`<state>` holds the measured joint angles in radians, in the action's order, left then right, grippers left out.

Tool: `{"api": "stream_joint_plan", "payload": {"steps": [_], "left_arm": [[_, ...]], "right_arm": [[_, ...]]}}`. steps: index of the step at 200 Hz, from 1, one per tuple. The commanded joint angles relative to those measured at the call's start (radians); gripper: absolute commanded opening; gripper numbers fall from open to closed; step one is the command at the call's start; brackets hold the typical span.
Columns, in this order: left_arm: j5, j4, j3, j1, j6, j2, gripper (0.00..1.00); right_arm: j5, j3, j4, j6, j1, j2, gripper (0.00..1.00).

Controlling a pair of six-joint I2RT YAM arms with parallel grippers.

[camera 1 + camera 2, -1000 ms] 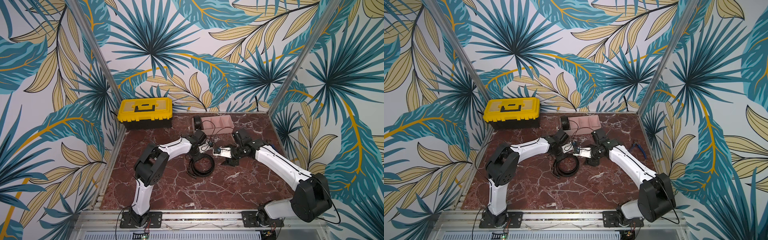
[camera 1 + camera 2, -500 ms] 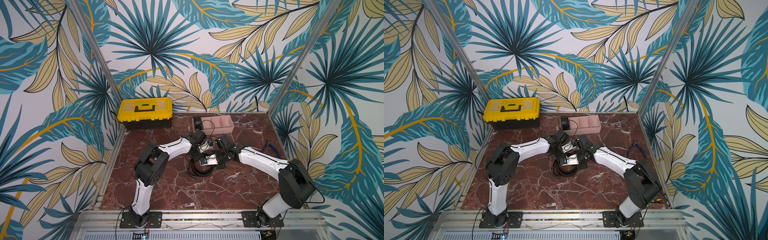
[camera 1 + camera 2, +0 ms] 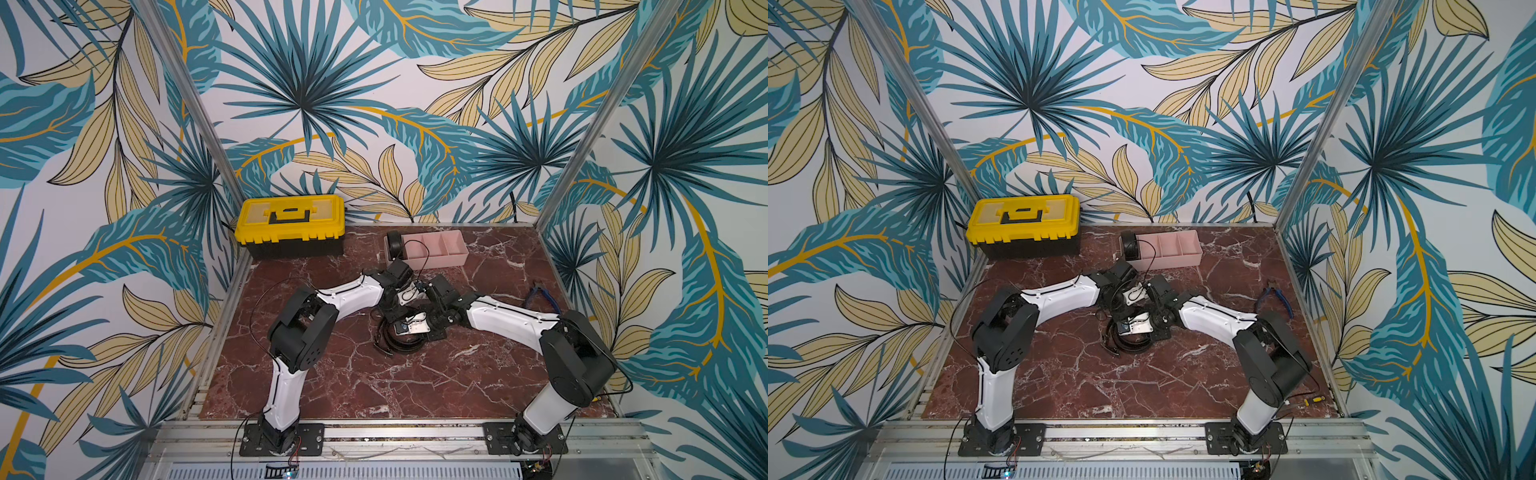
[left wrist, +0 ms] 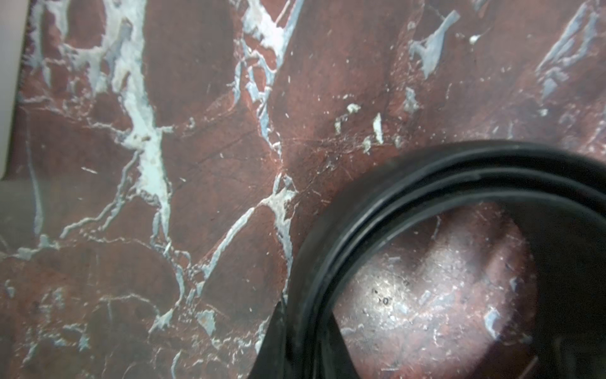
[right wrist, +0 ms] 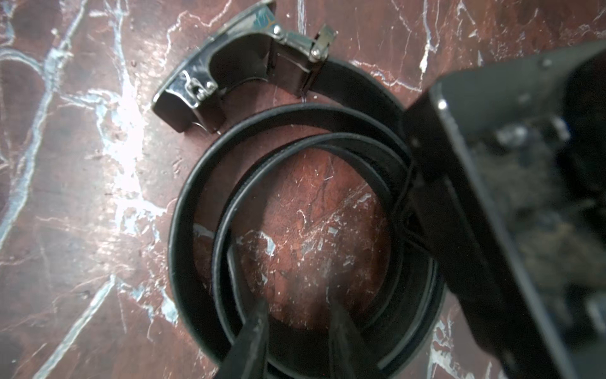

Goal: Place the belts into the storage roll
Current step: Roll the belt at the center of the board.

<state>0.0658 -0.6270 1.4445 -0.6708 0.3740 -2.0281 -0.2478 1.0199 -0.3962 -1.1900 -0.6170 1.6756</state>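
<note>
Two belts were logged, one of them not yet stowed. The worktop [image 3: 415, 386] carried the yellow toolbox [image 3: 291, 226] at the back. Just beside it was the storage roll [image 3: 436, 259], close behind the work in the middle.

The loose belt [image 3: 401, 347] lay coiled on the worktop between the two arms. Its wraps stood on edge, slack and gapped, and I judged it too wide for a compartment as it lay. The second belt [image 3: 395, 245], a tight coil, sat at the roll's end nearest the toolbox, apparently in the end compartment. The other three compartments looked empty.

The left hand [image 4: 305, 357] was nearly closed and pinched the coil's wall, with one finger [image 4: 273, 341] outside the wraps. The right hand [image 5: 295, 334] stood part-way apart with nothing between the jaws. Both its tips were down inside the coil, one fingertip [image 5: 249, 341] against the inner wrap. The buckle [image 5: 236, 75] lay outside the coil, beside the outer wrap.

Step judged: tighten the coil.

Notes for doing it well:
- The left pinch served as the anchor and wanted no slackening.
- The right hand needed to close on the inner wrap alone, low on the strap, and wind inward so the slack fed toward the buckle.
- The stiff strap could spring open on release, so a grip across all wraps was wanted before any lift.
- The buckle was best left outermost, clear of the dividers.
</note>
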Motion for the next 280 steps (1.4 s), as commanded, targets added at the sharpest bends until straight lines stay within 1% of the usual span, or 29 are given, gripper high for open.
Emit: {"api": "stream_joint_plan", "payload": {"steps": [1,54,97,137,181,236,280], "left_arm": [[-0.007,0.018,0.005,-0.007,0.003,-0.038,0.00],[-0.011,0.018,0.002,-0.006,0.002,-0.034,0.00],[-0.014,0.018,-0.006,-0.006,0.000,-0.032,0.00],[-0.014,0.016,-0.010,-0.007,-0.003,-0.030,0.00],[-0.017,0.017,-0.010,-0.008,-0.006,-0.030,0.00],[-0.020,0.016,-0.012,-0.008,-0.015,-0.029,0.00],[-0.023,0.017,-0.015,-0.008,-0.020,-0.026,0.00]], "right_arm": [[-0.019,-0.037,-0.017,0.000,-0.005,-0.004,0.33],[-0.015,-0.057,-0.013,0.003,-0.005,-0.007,0.33],[-0.005,-0.030,0.036,0.074,-0.005,-0.024,0.34],[-0.027,0.002,-0.030,0.055,-0.004,-0.060,0.35],[-0.040,-0.053,-0.072,0.049,-0.006,-0.105,0.35],[-0.045,-0.070,-0.033,0.046,-0.014,-0.062,0.36],[-0.020,-0.073,0.016,0.063,-0.030,-0.033,0.36]]}}
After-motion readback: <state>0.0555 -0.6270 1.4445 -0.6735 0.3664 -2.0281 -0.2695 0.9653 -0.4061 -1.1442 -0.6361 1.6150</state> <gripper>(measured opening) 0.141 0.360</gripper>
